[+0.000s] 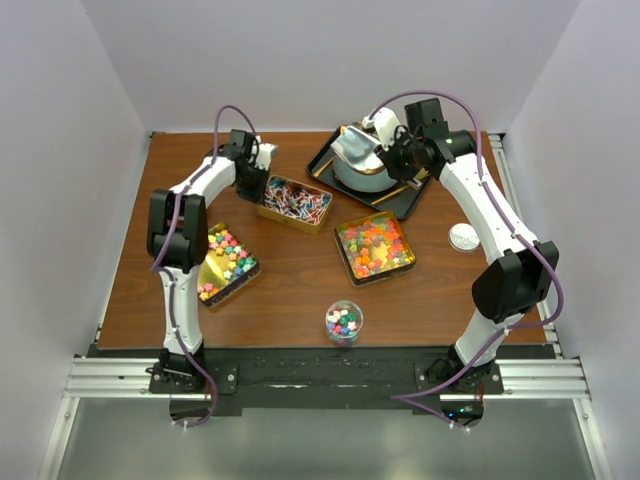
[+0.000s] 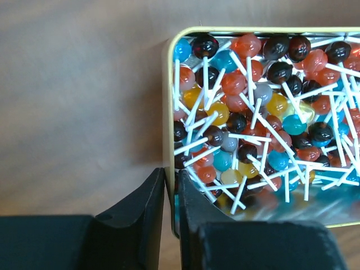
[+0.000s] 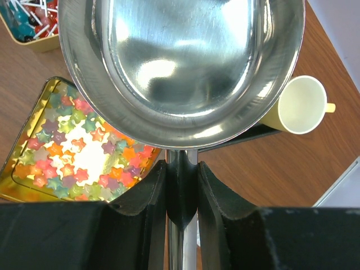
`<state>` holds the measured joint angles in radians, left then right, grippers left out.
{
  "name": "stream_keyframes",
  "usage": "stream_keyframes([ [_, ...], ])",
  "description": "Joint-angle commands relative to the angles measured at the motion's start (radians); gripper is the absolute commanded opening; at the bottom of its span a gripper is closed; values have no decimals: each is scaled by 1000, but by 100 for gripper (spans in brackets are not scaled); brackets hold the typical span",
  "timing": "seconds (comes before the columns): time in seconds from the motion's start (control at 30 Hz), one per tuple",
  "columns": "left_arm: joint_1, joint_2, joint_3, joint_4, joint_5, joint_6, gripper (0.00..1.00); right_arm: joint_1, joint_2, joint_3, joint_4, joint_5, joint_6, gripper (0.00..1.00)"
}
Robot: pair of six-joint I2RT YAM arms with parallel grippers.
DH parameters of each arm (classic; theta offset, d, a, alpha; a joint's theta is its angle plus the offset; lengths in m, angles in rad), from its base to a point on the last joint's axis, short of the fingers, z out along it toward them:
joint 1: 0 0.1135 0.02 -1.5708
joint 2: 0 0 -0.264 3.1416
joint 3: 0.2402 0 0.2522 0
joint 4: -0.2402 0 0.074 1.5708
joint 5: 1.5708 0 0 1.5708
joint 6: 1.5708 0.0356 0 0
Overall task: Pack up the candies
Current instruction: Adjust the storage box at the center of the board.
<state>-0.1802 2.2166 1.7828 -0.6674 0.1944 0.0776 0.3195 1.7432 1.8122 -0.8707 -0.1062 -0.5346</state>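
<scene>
Steel catches the eye first: a shiny scoop (image 3: 180,62) is pinched tight by its handle between the right fingers (image 3: 143,197), held over the black tray (image 1: 320,166) at the back of the wooden surface (image 1: 290,290), right of centre. The left fingers (image 2: 143,216) are almost pressed together, nipping the side wall of the gold tin (image 2: 167,112) heaped with lollipops (image 2: 253,112). Star gummies (image 1: 375,247) lie right of centre, chunky multicoloured pieces (image 1: 228,248) sit toward the left side, and a few candies (image 1: 343,320) fill the glass jar (image 1: 343,340) near the front.
</scene>
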Motion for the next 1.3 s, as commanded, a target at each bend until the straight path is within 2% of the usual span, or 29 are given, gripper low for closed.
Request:
stream_keyframes([
  [0.0,-16,-171,-143,-12,76,-36,18,0,-34,15,-1,-66,-59,0],
  [0.17,-48,-270,-339,31,100,-105,19,10,-27,4,-20,-85,-82,0],
  [0.27,-82,-337,-425,35,97,-168,27,32,-13,19,-36,-84,-108,0],
  [0.37,-108,-394,-506,37,103,-240,41,47,12,47,-62,-76,-133,0],
  [0.43,-116,-422,-543,40,129,-278,44,50,27,75,-86,-76,-131,0],
  [0.67,-162,-431,-534,66,243,-268,47,56,16,49,-93,-76,-119,0],
  [0.8,-168,-445,-513,84,295,-246,49,56,1,4,-112,-84,-168,0],
  [0.93,-156,-504,-491,31,284,-188,52,61,9,7,-192,-102,-335,0],
  [0.97,-148,-535,-493,5,278,-176,54,62,16,19,-220,-107,-419,0],
  [1.07,-93,-589,-519,-12,298,-150,56,70,68,126,-336,-92,-584,0],
  [1.27,-5,-653,-582,44,277,-147,56,101,238,375,-588,-50,-792,0],
])
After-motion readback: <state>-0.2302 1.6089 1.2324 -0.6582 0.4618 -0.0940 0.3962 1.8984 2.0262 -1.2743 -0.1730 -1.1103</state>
